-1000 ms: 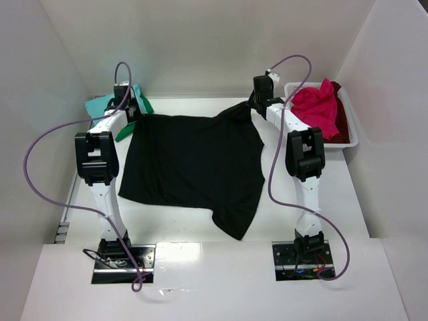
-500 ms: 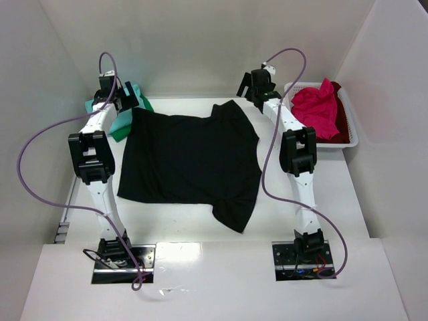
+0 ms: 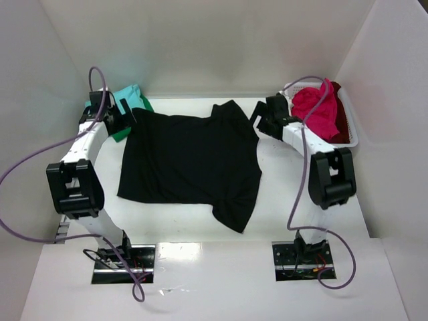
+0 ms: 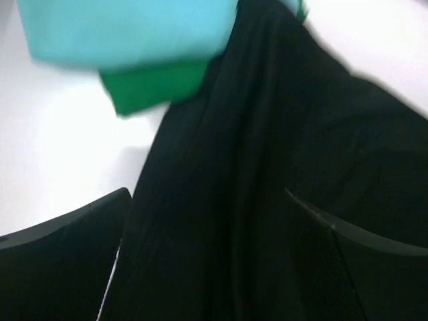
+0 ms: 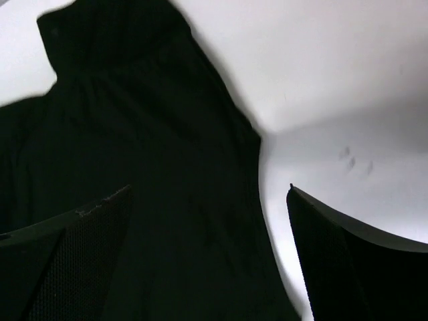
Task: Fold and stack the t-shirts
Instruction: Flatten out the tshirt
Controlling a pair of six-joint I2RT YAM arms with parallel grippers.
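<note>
- A white table (image 3: 167, 221), walled in white on three sides, carries the whole scene.
- A black t-shirt (image 3: 190, 157) lies spread flat across the middle of the table. One sleeve trails toward the near edge and the other is bunched at the far right corner.
- The left arm (image 3: 73, 187) and right arm (image 3: 331, 177) reach out from the near edge, one to each far corner of the black shirt.
- A white lattice basket (image 3: 353, 137) sits at the far right and holds a crumpled pink-red shirt (image 3: 314, 107) on top of a dark red shirt (image 3: 341, 130).
- A teal shirt (image 3: 127, 93) lies folded on a green shirt (image 3: 119, 134) at the far left, just beside the black shirt's edge.
- The left gripper (image 4: 207, 200) stands wide apart over black cloth and grips nothing.
- The right gripper (image 5: 208, 190) is also spread wide above the shirt's right edge, with nothing in its hold.
</note>
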